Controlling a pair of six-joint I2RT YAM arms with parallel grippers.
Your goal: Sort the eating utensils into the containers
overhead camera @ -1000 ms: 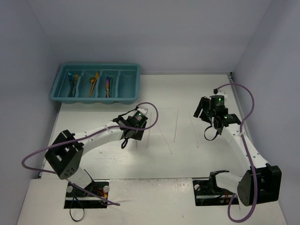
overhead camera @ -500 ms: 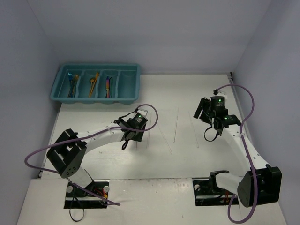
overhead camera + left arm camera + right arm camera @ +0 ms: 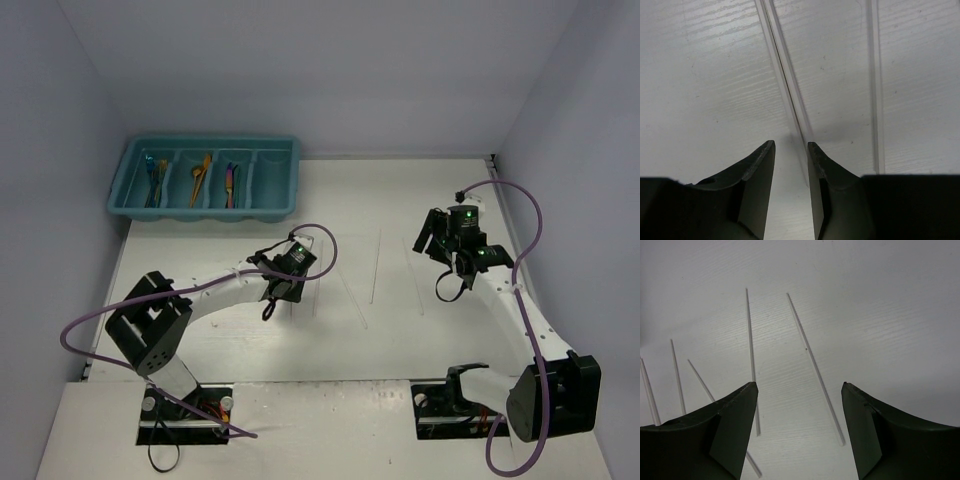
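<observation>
Left tool (image 3: 791,145), narrowly parted, straddles a stick (image 3: 787,95); right tool (image 3: 800,385) wide, held well above the table.

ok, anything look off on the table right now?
Nothing damaged or spilled. Only the pale translucent sticks are out of place: several lie loose mid-table at mixed angles, outside the teal tray, which holds coloured utensils.

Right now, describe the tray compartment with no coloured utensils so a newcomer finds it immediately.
Look to the table's far left corner, where a teal tray sits. Of its four long slots, take the rightmost compartment. The other three hold coloured utensils; it shows only bare teal.
</observation>
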